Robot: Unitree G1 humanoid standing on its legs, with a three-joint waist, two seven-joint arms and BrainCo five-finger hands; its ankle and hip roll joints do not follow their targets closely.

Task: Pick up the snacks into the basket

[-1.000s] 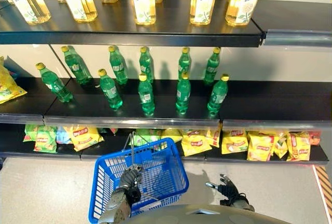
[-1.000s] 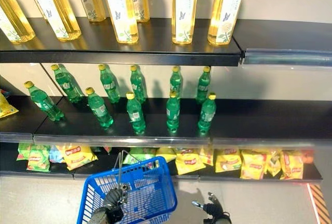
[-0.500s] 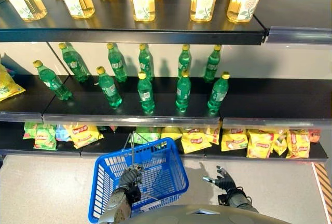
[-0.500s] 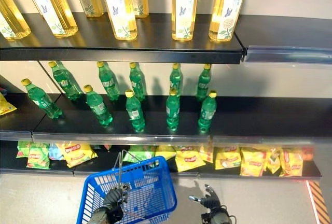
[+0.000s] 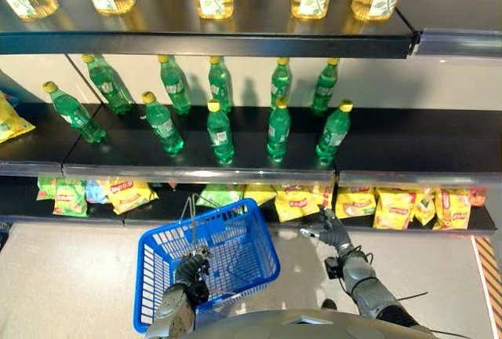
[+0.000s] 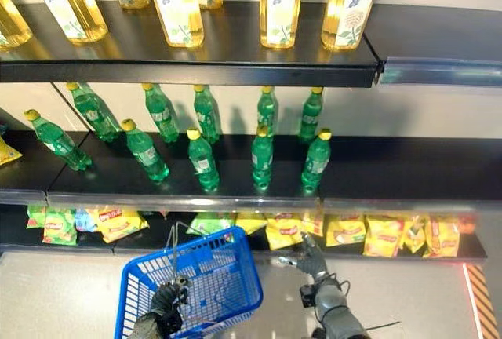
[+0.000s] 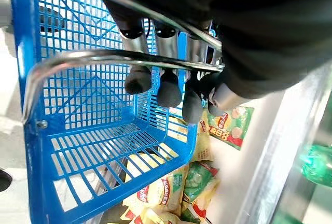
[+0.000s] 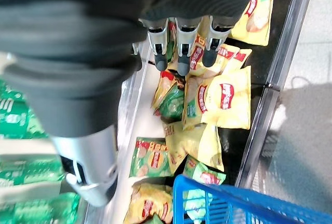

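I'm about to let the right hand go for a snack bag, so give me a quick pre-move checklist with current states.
1. Left hand curled round the basket handle: ok.
2. Blue basket held open side up, with room inside: ok.
3. Right hand open, fingers spread for a grasp: ok.
4. Right hand holding nothing: ok.
5. Yellow snack bags lie on the bottom shelf just past the right hand's fingers: ok.
6. Contact with a bag: not ok, none yet.
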